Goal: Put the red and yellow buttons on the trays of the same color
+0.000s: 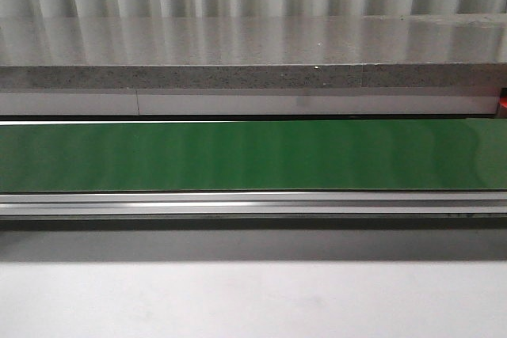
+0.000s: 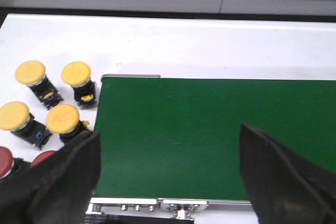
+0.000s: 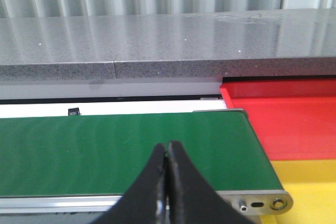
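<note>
Table [image 2: 210, 40]: white; it carries the conveyor and the loose buttons, and a grey stone ledge runs along its far side.
Conveyor belt [image 1: 253, 154]: green and bare across the whole front view. Its left end shows under the left arm, its right end under the right arm.
Red tray [image 3: 283, 124]: just past the belt's right end, on the far side, with nothing in it that the right wrist view shows.
Yellow tray [image 3: 310, 182]: touching the red tray on its near side, only partly in view.
Yellow buttons [image 2: 52, 106]: four, mushroom-capped on black bases, clustered on the table just left of the belt's left end.
Red buttons [image 2: 6, 162]: two caps at the near edge of the same cluster, partly hidden by a finger.
Left gripper [image 2: 170, 169]: fingers spread wide apart, holding nothing, hanging over the belt's left end beside the buttons.
Right gripper [image 3: 167, 174]: fingers pressed together, holding nothing, over the belt near its right end.
Step in hand: my reading is a first pick by the left arm, feeding the belt.
Doing it well: shift left over one cap, choose an outer button so the fingers do not knock its neighbours, and close on the black base below the cap. Set it upright mid-belt. The right fingers must part before any button arrives.
</note>
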`<action>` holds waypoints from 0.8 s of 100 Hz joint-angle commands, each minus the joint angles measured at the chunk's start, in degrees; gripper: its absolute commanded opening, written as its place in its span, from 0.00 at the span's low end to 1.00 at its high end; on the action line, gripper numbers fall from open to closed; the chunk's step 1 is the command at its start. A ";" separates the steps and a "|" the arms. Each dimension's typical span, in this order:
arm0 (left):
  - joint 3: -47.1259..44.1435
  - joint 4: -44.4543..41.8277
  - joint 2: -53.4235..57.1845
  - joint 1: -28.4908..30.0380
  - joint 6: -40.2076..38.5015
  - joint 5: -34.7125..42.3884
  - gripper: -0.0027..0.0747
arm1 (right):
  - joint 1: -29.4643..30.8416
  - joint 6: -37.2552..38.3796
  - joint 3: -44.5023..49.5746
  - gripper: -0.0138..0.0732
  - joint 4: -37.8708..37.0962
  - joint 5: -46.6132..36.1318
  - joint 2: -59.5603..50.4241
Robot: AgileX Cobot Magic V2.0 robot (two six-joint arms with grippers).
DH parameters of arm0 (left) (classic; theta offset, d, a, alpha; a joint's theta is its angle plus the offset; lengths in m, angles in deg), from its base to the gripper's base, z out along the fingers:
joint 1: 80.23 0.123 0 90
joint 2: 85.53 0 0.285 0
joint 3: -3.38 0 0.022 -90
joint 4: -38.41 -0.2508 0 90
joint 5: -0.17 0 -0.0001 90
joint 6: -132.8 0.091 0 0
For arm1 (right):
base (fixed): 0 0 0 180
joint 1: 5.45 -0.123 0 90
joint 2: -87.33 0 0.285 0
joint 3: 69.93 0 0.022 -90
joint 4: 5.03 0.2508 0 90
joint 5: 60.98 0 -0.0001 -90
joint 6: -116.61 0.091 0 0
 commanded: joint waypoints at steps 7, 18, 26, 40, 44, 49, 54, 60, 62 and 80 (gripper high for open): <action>7.78 -0.08 -5.59 4.69 -0.66 -5.01 0.72 | 0.43 -0.07 0.13 0.08 -0.56 -4.19 -0.76; 12.16 0.52 -10.27 8.82 -0.66 -12.60 0.72 | 0.43 -0.07 0.13 0.08 -0.56 -4.19 -0.76; 14.47 0.52 -13.43 11.53 -0.66 -16.90 0.72 | 0.43 -0.07 0.13 0.08 -0.56 -4.19 -0.76; 17.23 0.52 -19.00 14.58 -0.66 -22.50 0.72 | 0.43 -0.07 0.13 0.08 -0.56 -4.19 -0.76; 17.80 0.52 -20.50 15.42 -0.66 -23.47 0.72 | 0.43 -0.07 0.13 0.08 -0.56 -4.19 -0.76; 18.43 0.83 -22.19 16.31 -0.66 -24.42 0.72 | 0.43 -0.07 0.13 0.08 -0.56 -4.19 -0.76; 18.92 1.20 -23.84 17.21 -0.66 -25.19 0.72 | 0.43 -0.07 0.13 0.08 -0.56 -4.19 -0.76; 19.71 2.01 -26.01 18.37 -0.66 -26.01 0.72 | 0.43 -0.07 0.13 0.08 -0.56 -4.19 -0.76; 19.93 2.13 -26.76 18.72 -0.66 -26.18 0.72 | 0.43 -0.07 0.13 0.08 -0.56 -4.19 -0.76; 23.05 2.27 -32.84 20.42 -0.29 -28.58 0.72 | 0.43 -0.07 0.13 0.08 -0.56 -4.19 -0.76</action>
